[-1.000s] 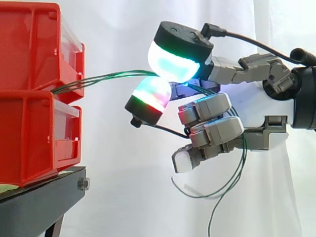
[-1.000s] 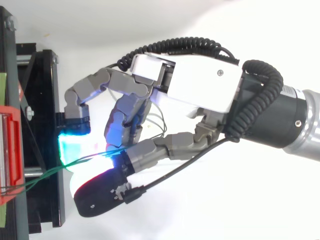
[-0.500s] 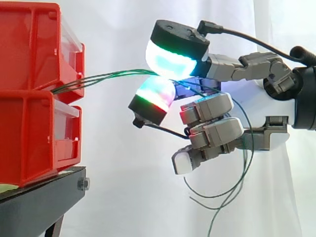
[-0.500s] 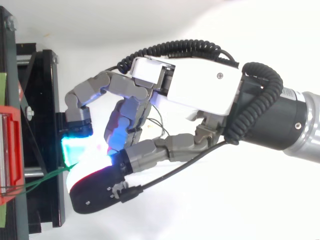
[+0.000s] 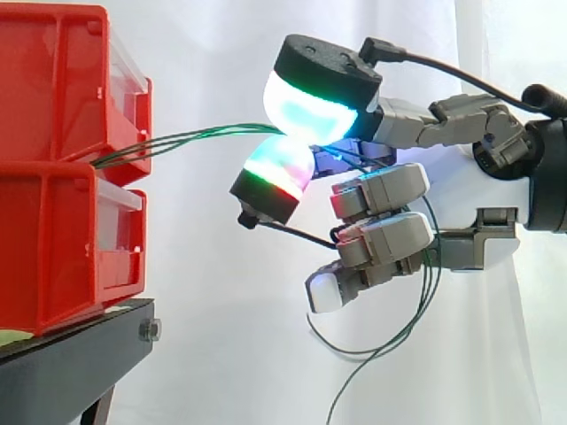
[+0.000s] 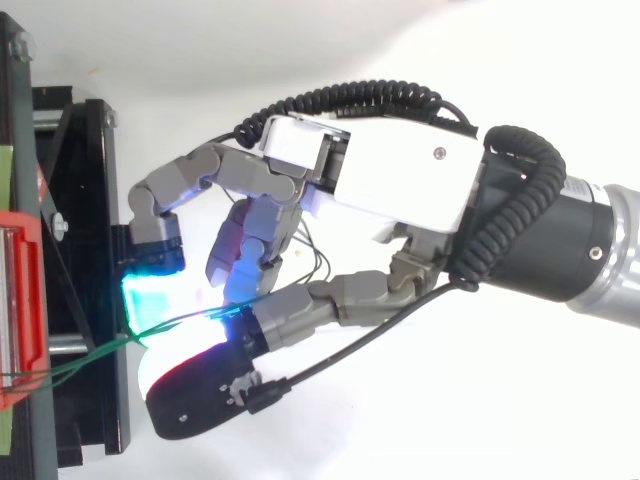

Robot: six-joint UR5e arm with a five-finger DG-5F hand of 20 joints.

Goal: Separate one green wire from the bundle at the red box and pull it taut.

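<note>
The green wires [image 5: 204, 135] come out from between the two red boxes [image 5: 53, 80] on the left. They run side by side across the gap to the hand [image 6: 390, 180]. From above they show as thin green lines [image 6: 80, 358] going the same way.

Two fingers [image 5: 310, 106] with glowing tips are pressed together, one above and one below, and the wires are pinched between them. The other fingers are curled in under the hand and hold nothing. I cannot tell if one wire or more is caught in the pinch.

Past the pinch, the loose ends [image 5: 390, 341] hang down under the hand in floppy loops.

The wires look very thin, light and bendy. They should slide and slip easily, and a hard tug might pull them out of the box or kink them. The best place to hold one looks like the open stretch between the box and the hand, where the wires spread apart a little. They bow a bit there, so I think none is tight yet.

The boxes sit on a black stand [image 5: 71, 363]. A white curtain [image 5: 213, 292] hangs behind.
</note>
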